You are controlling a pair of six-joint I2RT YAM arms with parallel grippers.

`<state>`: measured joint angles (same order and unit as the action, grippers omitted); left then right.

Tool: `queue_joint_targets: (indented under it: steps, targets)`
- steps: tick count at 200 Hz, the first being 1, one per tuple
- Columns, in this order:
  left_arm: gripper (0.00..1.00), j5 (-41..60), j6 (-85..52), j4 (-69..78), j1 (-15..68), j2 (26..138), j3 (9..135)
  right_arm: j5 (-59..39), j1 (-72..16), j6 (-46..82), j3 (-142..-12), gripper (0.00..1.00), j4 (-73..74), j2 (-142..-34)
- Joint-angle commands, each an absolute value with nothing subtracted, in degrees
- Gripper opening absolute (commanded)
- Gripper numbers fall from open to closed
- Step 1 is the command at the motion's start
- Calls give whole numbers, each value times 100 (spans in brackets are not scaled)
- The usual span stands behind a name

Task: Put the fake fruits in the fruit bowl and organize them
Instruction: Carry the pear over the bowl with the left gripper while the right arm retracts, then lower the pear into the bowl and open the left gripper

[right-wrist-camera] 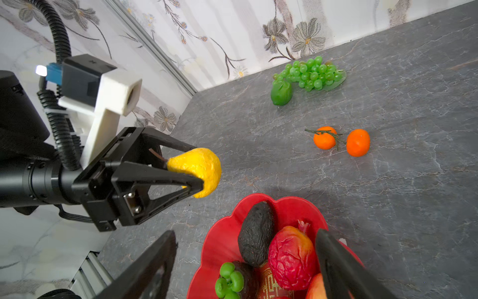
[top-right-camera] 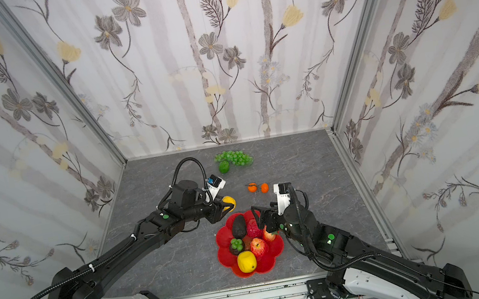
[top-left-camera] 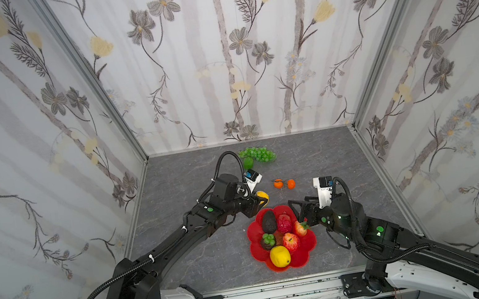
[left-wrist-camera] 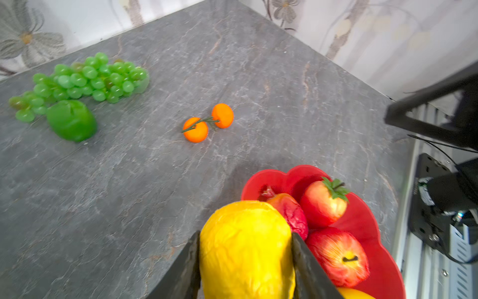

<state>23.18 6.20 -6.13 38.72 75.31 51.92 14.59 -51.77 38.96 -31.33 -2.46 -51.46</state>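
Bowl (top-left-camera: pixel 309 244) with lemon (top-left-camera: pixel 280 256), apple (top-left-camera: pixel 291 241), avocado (top-left-camera: pixel 268 221); right gripper (top-left-camera: pixel 300 212), jaws wide, above its right rim. Just beyond the bowl's far rim, left gripper (right-wrist-camera: pixel 198 168) clamps the pear (left-wrist-camera: pixel 245 248). Farther off: oranges (top-left-camera: pixel 284 184), then lime (top-left-camera: pixel 247 162), grapes (top-left-camera: pixel 258 153).

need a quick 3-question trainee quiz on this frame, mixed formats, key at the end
1. True or false: the left gripper is shut on the bumpy yellow plastic pear.
2. How many small plastic oranges lie outside the red scalloped plastic bowl?
3. The glossy green plastic lime lies: A) in the bowl B) beside the large green plastic grape bunch C) between the oranges.
Key: 1 true; 2 two; 3 B.
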Motion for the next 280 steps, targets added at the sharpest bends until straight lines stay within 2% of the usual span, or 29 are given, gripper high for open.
queue_joint_targets:
  steps: [1, 53, 105, 174, 280]
  targets:
    - [44, 2607, 924, -450, 4115, 7304, 5076, 1453, -5168, 4034, -3029, 83, -233, -4968]
    - [43, 1458, 219, -890, 4937, 6906, 4825, 1866, -5168, 4509, -2636, 83, -618, -4249]
    - [42, 201, -554, -1761, 5643, 6742, 4555, 1850, -5158, 4822, -2267, 83, -660, -3867]
    - [43, -1120, -1727, -2410, 5466, 6942, 4539, 1712, -5159, 4974, -2021, 83, -554, -3815]
    - [45, -713, -2337, -2137, 5248, 7682, 4632, 1707, -5159, 5131, -1870, 83, -525, -3771]
